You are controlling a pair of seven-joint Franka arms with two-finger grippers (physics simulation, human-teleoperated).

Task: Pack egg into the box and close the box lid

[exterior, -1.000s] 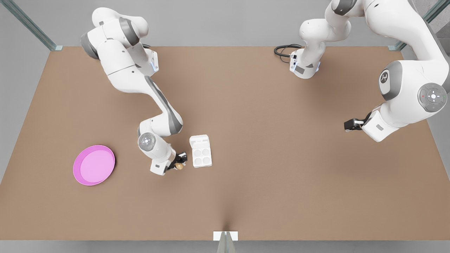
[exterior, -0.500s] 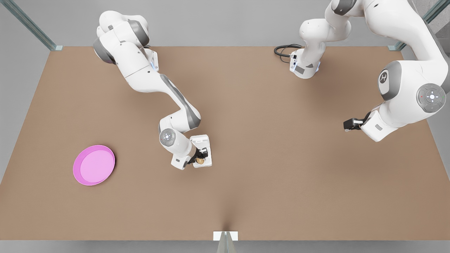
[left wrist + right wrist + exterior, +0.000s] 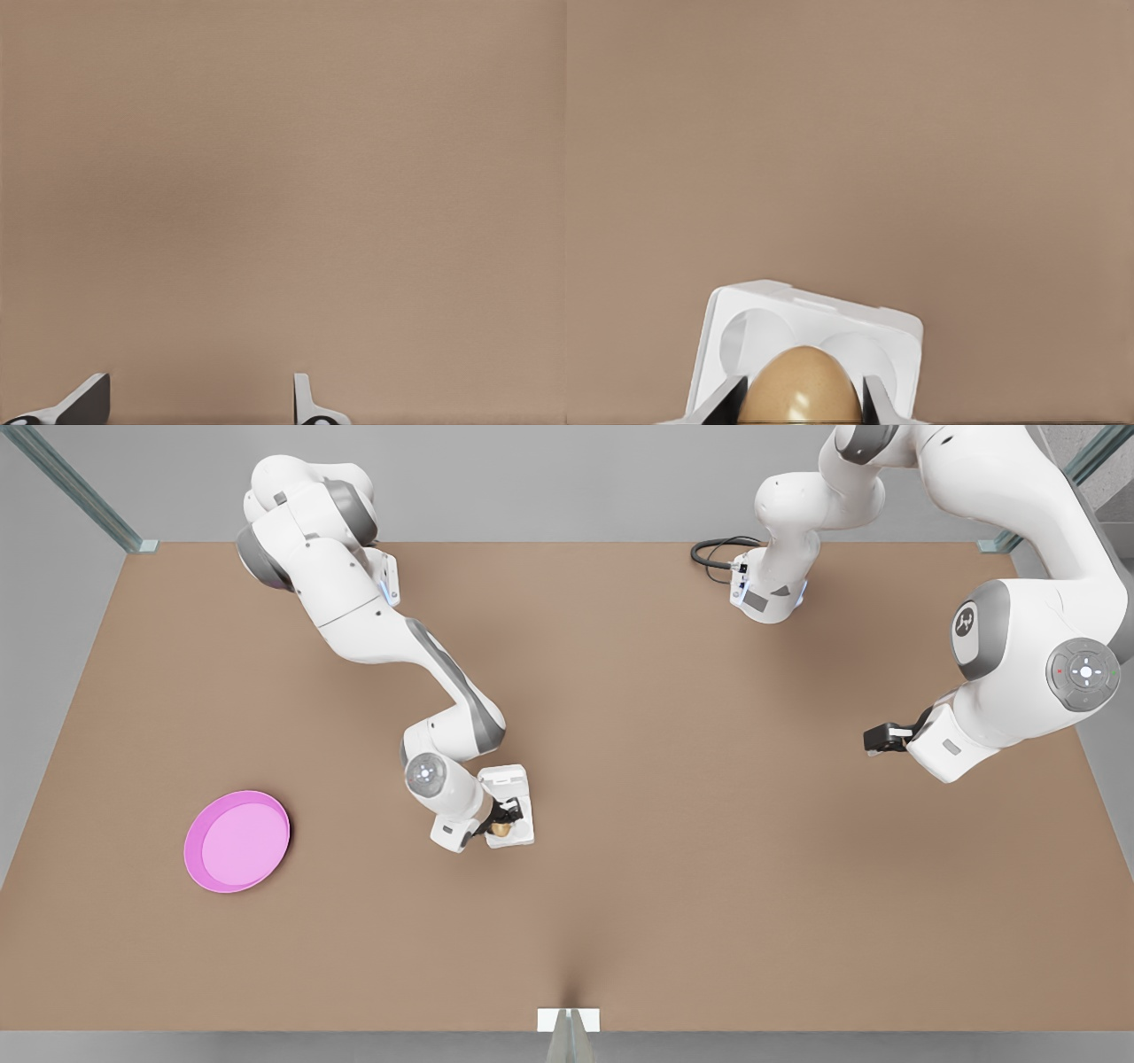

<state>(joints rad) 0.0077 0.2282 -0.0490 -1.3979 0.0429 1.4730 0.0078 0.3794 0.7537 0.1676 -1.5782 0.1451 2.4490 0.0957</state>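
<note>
The tan egg sits between the fingers of my right gripper, which is shut on it. It hangs over a near cup of the white box, left of centre in the front view. The box lid lies open and flat at the box's far short edge. Over bare table at the front view's right, my left gripper waits, open and holding nothing.
A round pink plate lies on the brown table at the front view's left. A black cable loops beside the far arm base. A white bracket marks the table's near edge.
My right gripper carried the egg from beside the box, toward the front view's right, to over a near cup. The left arm barely shifted.
</note>
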